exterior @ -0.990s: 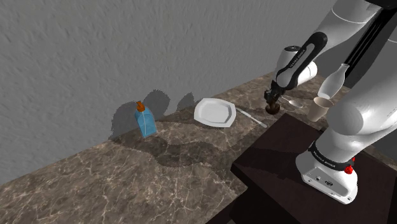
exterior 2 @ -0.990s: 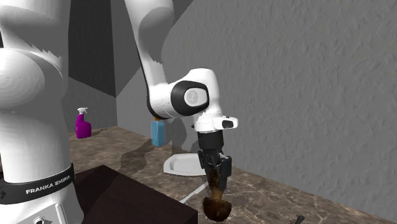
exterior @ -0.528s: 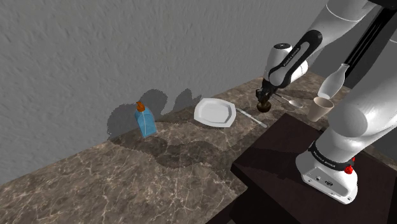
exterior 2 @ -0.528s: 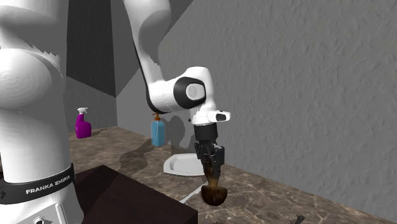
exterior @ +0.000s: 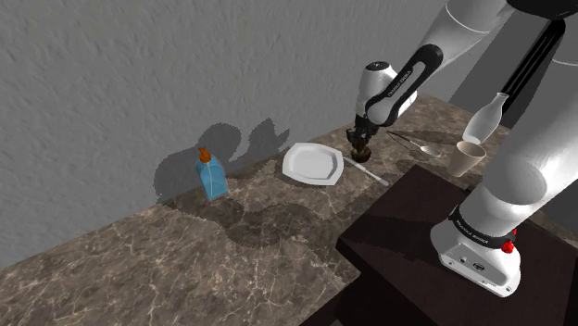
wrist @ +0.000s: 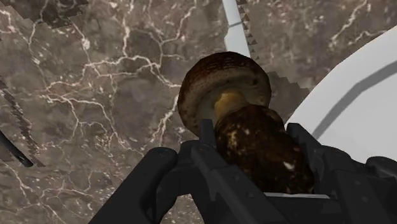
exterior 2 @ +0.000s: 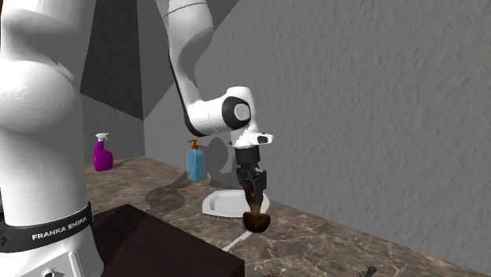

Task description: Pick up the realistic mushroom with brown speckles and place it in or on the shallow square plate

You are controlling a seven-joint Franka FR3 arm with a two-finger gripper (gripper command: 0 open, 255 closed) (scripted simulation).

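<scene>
A brown speckled mushroom (wrist: pixel 235 108) hangs cap-down with its stem clasped between my black fingers (wrist: pixel 207 137). My gripper (exterior: pixel 359 141) is shut on it, lifted above the marble counter just beside the plate's near edge. In the second exterior view the mushroom (exterior 2: pixel 256 221) dangles below the gripper (exterior 2: pixel 253 191). The white shallow plate (exterior: pixel 312 163) lies flat on the counter at the shoulder view's left of the gripper; its rim (wrist: pixel 362 102) shows right beside the mushroom in the wrist view.
A blue soap bottle (exterior: pixel 211 175) stands near the wall. A white knife (exterior: pixel 367 170) lies beside the plate. A spoon (exterior: pixel 419 145), a beige cup (exterior: pixel 466 158) and a pale bottle (exterior: pixel 486 119) sit further along. A purple spray bottle (exterior 2: pixel 101 153) stands far off. The dark stand (exterior: pixel 417 231) is below.
The arm has carried the mushroom toward the shoulder view's left and up, from beside the cup and spoon to just next to the plate. The grip has stayed the same.
</scene>
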